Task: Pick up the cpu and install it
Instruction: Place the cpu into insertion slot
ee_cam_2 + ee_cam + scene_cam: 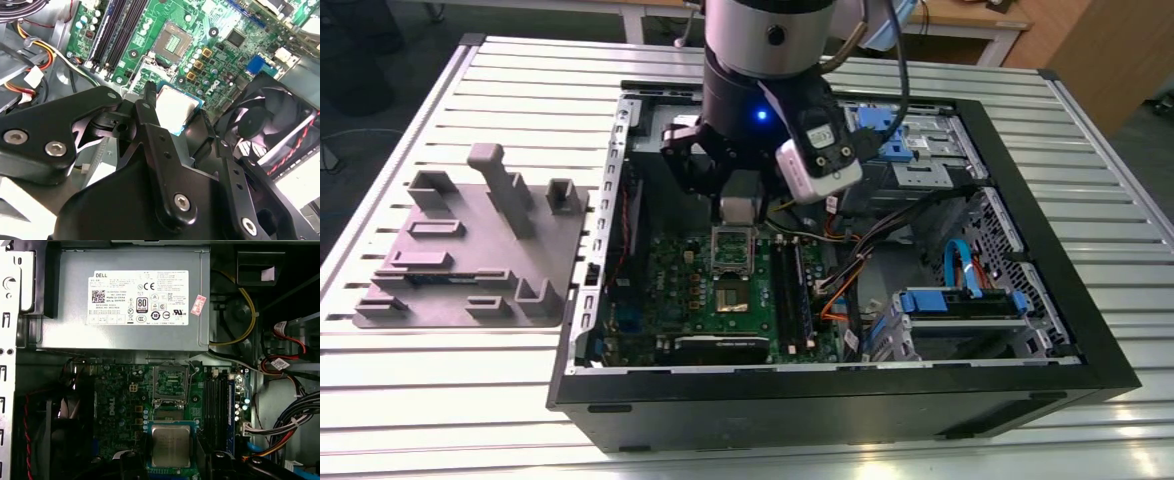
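Above the motherboard (117, 405), just beside its open socket (170, 382), the gripper (172, 458) pinches the cpu (171, 442) by opposite edges.

- We see an open black computer case (854, 400) lying on a slatted metal table (440, 400).
- Inside it, a green motherboard (674, 290) lies beside a grey power supply box (75, 335).
- We find 1 grey fixture (467, 250) on the table, at the exterior view's left.
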You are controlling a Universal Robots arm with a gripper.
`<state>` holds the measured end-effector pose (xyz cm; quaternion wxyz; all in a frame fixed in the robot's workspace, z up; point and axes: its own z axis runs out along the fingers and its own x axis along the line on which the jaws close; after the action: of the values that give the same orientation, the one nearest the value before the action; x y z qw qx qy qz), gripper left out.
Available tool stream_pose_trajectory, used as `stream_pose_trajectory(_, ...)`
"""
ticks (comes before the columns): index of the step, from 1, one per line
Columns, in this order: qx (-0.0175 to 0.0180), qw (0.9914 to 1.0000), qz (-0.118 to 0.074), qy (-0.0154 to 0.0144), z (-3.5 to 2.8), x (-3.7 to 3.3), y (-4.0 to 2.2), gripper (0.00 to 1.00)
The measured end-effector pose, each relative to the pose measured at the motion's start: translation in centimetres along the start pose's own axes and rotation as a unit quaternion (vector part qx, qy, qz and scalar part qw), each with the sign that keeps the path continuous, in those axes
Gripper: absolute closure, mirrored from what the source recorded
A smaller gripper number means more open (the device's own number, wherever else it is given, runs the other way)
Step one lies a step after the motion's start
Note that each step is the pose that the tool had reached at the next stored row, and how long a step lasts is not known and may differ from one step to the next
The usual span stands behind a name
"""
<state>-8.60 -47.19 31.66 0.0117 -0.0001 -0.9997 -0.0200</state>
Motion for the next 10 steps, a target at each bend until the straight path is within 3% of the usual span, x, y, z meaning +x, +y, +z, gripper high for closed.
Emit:
stream_pose_trajectory(4,0.0,1.0,0.0,0.0004,0.47,-0.05,-0.78,0.53)
stream_pose_trajectory(10,-0.0003,0.99993,0.012,-0.0001,1.54,-0.19,-0.97,0.53)
